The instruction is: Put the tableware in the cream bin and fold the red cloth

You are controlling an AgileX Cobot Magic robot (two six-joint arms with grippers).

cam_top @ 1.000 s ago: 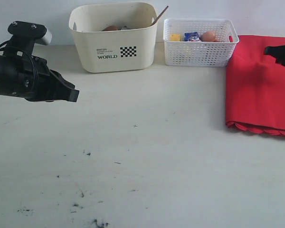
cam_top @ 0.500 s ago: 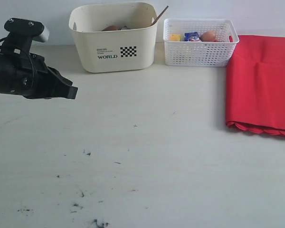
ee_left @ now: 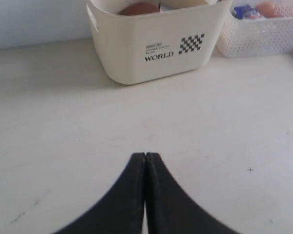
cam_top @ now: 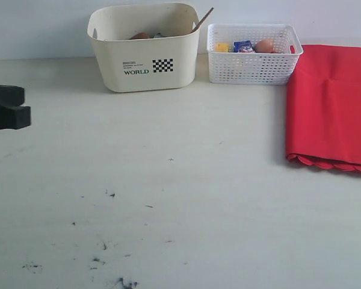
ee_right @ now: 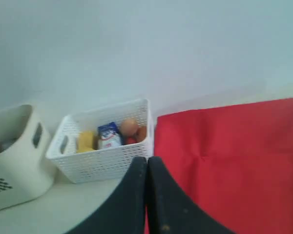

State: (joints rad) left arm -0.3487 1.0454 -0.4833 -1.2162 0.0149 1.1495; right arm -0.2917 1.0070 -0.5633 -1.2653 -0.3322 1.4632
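Note:
The cream bin [cam_top: 143,47] marked WORLD stands at the back of the table and holds the brown plate [cam_top: 140,36]; a wooden handle [cam_top: 202,20] sticks out over its right rim. The bin [ee_left: 156,41] also fills the far part of the left wrist view. The red cloth [cam_top: 331,102] lies folded at the right, scalloped edge toward the front. My left gripper [cam_top: 15,108] shows only its tips at the left edge; its jaws [ee_left: 145,157] are shut and empty. My right gripper [ee_right: 147,161] is shut and empty, above the cloth [ee_right: 234,161], and out of the exterior view.
A white lattice basket [cam_top: 253,54] with toy foods stands between the cream bin and the cloth. It appears as the white basket [ee_right: 102,146] in the right wrist view too. Dark smudges [cam_top: 102,247] mark the front of the table.
The left arm has drawn back to the left until only its fingertips remain in view. The right gripper, seen over the cloth a second ago, has left the exterior view.

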